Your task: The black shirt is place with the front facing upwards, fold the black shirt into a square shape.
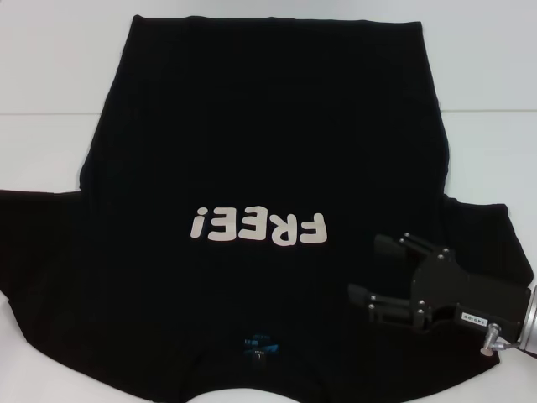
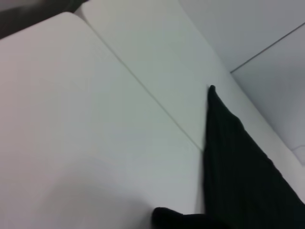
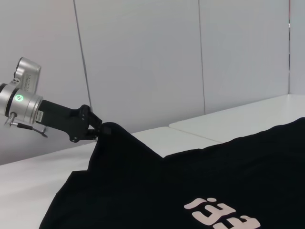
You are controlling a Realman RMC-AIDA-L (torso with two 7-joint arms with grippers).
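The black shirt [image 1: 268, 151] is soft matt cloth, smooth and flat over most of its spread, with a white print [image 1: 257, 227] that looks like a flat, slightly rubbery layer on the weave and a small blue woven label [image 1: 256, 342] at the near edge. The table [image 1: 50, 159] under it is smooth, pale and faintly glossy, like laminate. The right gripper [image 1: 376, 269] is matt black hard metal or plastic, joined to a brushed silvery metal wrist [image 1: 530, 323]. The left gripper [image 3: 97, 133] shows the same black finish.
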